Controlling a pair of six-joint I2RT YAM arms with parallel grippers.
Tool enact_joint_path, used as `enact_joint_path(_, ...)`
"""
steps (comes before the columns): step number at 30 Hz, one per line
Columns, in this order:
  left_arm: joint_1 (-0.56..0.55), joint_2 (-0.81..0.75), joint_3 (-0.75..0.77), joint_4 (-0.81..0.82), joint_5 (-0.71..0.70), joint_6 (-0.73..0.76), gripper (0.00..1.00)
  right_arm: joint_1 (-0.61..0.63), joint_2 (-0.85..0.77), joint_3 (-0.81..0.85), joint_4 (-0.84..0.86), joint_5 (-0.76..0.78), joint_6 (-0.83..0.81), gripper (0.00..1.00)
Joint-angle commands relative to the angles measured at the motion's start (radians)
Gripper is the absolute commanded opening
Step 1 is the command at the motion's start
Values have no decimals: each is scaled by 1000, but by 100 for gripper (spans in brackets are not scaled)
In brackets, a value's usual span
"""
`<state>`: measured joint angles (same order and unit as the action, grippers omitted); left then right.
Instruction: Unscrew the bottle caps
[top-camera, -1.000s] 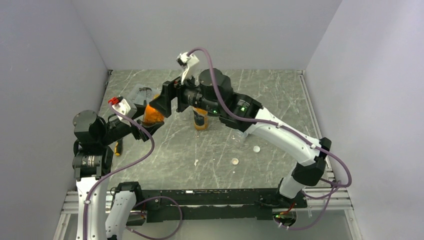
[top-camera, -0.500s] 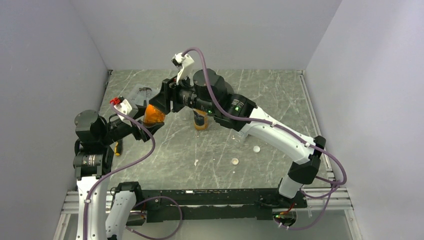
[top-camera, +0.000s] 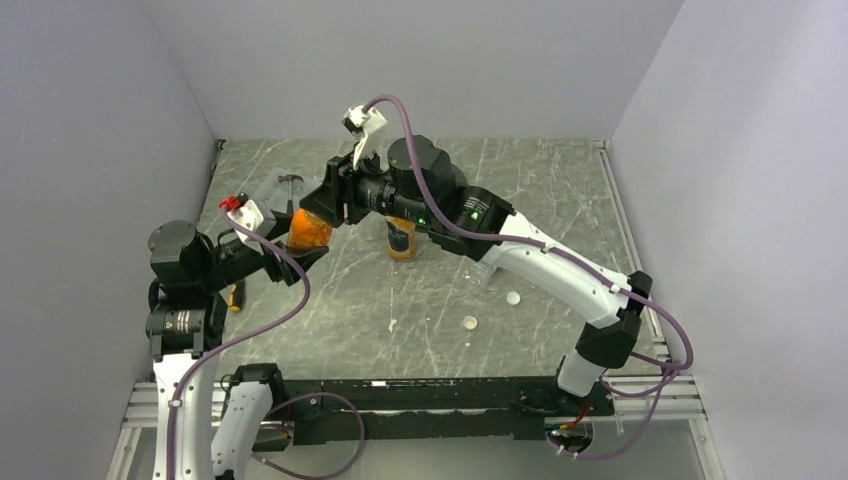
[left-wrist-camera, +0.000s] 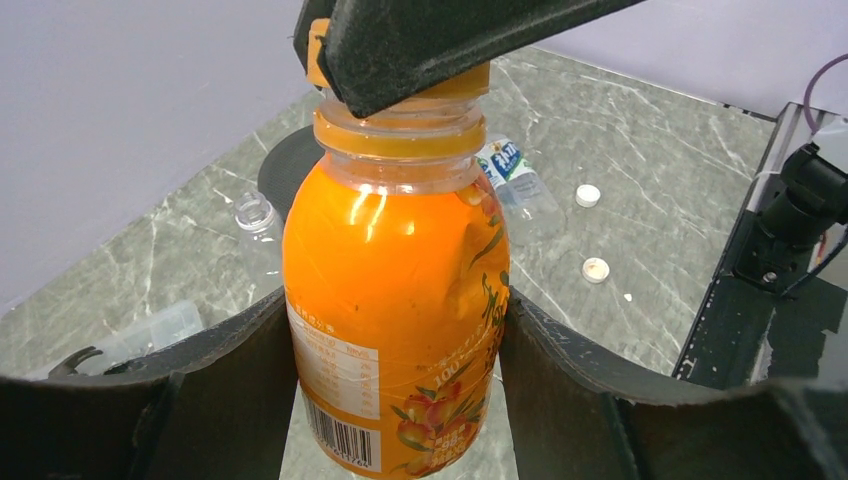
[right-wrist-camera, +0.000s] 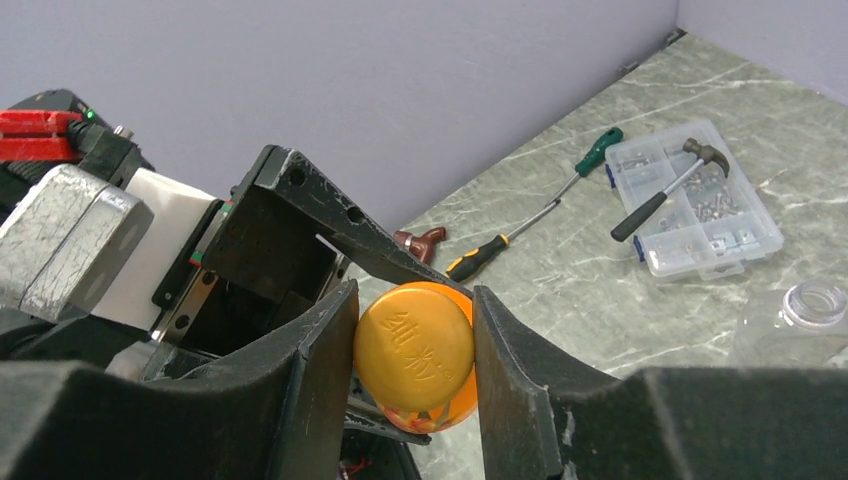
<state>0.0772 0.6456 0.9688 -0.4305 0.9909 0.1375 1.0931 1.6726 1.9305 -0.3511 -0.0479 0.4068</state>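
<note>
A short stubby orange bottle (left-wrist-camera: 395, 290) is held upright above the table between the pads of my left gripper (left-wrist-camera: 395, 335), which is shut on its body. The same bottle (top-camera: 308, 230) shows in the top view at the left. Its orange cap (right-wrist-camera: 413, 345) sits between the fingers of my right gripper (right-wrist-camera: 413, 352), which is shut on it from the side, both pads touching its sides. A tall orange bottle (top-camera: 401, 238) stands behind. Two white caps (top-camera: 513, 297) (top-camera: 470, 323) lie loose on the table. A clear bottle (left-wrist-camera: 520, 185) lies on its side.
A clear organizer box (right-wrist-camera: 695, 210) with a hammer (right-wrist-camera: 665, 190) on it sits at the back left, beside a screwdriver (right-wrist-camera: 540, 215). An open-necked clear bottle (left-wrist-camera: 258, 225) and a black disc (left-wrist-camera: 285, 170) lie below the held bottle. Walls close in three sides.
My right gripper moved slightly left over the bottle top and closed its jaws onto the orange cap. The left gripper kept its hold on the bottle.
</note>
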Motion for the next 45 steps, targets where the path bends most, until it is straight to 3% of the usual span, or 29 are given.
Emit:
enact_joint_path(1, -3, 16, 29, -7, 114, -12, 3, -13, -30, 10, 45, -154, -99, 22)
enact_joint_path(10, -3, 54, 95, -168, 365, 48, 2, -107, -128, -68, 164, -584, -203, 21)
enact_joint_path(18, -2, 76, 132, -259, 417, 113, 1, -190, -154, -138, 247, -814, -142, 21)
enact_joint_path(23, -2, 69, 124, -261, 378, 136, 0, -203, -175, -145, 193, -694, -175, 21)
enact_joint_path(29, -3, 50, 119, -284, 287, 200, 1, -211, -264, -233, 46, -419, -245, 21)
enact_joint_path(37, -2, 32, 88, -286, 277, 240, 0, -192, -474, -799, 118, -185, -167, 23)
enact_joint_path(41, -3, 44, 91, -295, 264, 247, 0, -121, -479, -1020, 236, 4, -135, 22)
enact_joint_path(45, -3, 50, 92, -296, 253, 238, 0, -61, -406, -1128, 355, 163, -136, 21)
